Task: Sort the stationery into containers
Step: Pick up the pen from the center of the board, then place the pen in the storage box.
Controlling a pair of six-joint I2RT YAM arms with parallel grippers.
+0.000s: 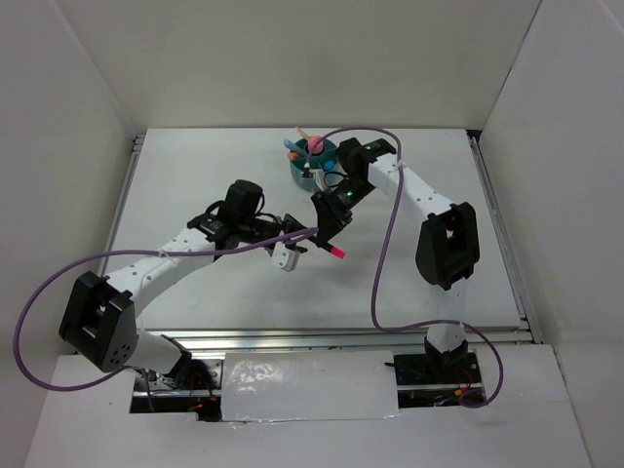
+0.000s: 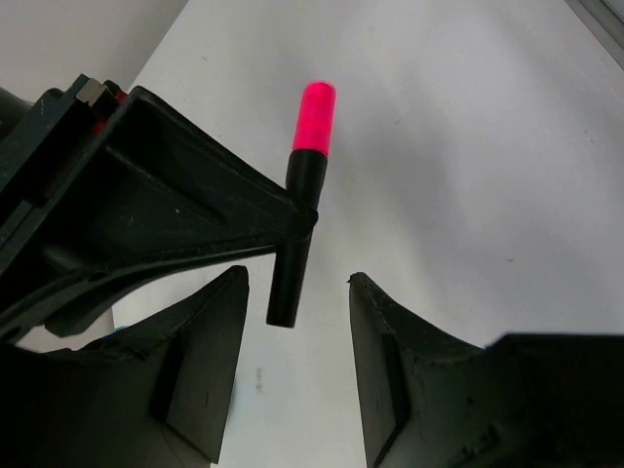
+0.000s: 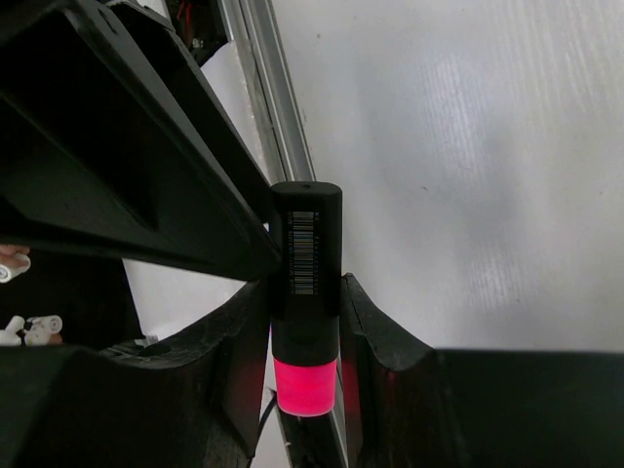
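Our right gripper (image 3: 305,336) pinches a black marker with a pink cap (image 3: 305,283) above the white counter (image 1: 195,175). Our left gripper (image 2: 297,283) is spread on either side of its black end. The round teal plastic organizer cup (image 1: 330,156) stands farther back.

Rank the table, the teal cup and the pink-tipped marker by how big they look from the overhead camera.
1. White table
2. Teal organizer cup
3. Pink-capped black marker
The right fingers gripping the marker hide part of it, yet it looks clearly smallest.
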